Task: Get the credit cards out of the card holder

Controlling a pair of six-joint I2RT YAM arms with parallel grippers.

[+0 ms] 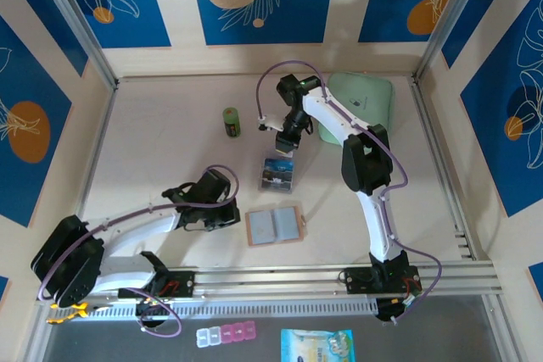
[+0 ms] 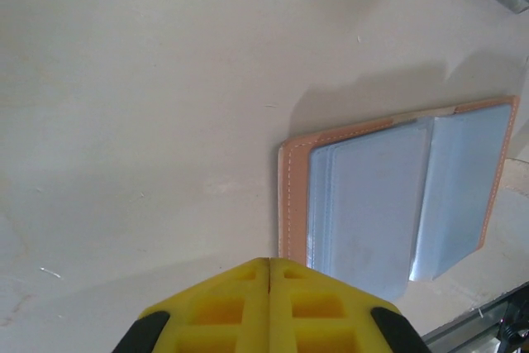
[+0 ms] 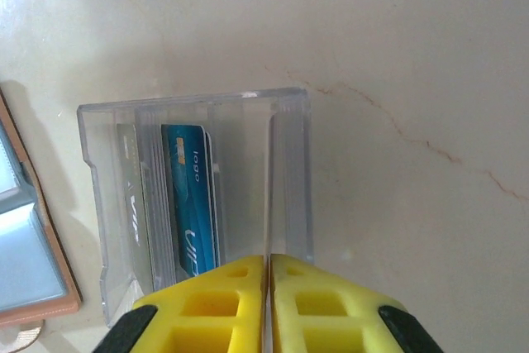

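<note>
1. The card holder (image 1: 274, 226) lies open and flat on the table (image 1: 170, 142), pockets facing up, between the two arms. In the left wrist view it (image 2: 397, 196) sits ahead and to the right of the left jaws, apart from them.
2. Credit cards (image 1: 277, 174) lie farther up the table than the card holder, inside a clear plastic piece (image 3: 285, 171) that is directly ahead of the right jaws. A blue card (image 3: 192, 196) stands beside a grey-white one (image 3: 132, 196).
3. The near ends of the cards are hidden behind the right arm's yellow fingers (image 3: 215, 312), and the number of cards in the stack is hard to make out. The card holder is cut off at the left edge of the right wrist view. Its greyish pockets are too cloudy to tell whether any card is inside.
4. The left jaws are pressed together, with the yellow fingers (image 2: 223, 312) meeting at a thin seam. They hold nothing and are over bare table.
5. The right jaws are nearly together. They hold a thin card, seen edge-on, over the clear plastic piece, and I cannot tell whether they touch it.
</note>
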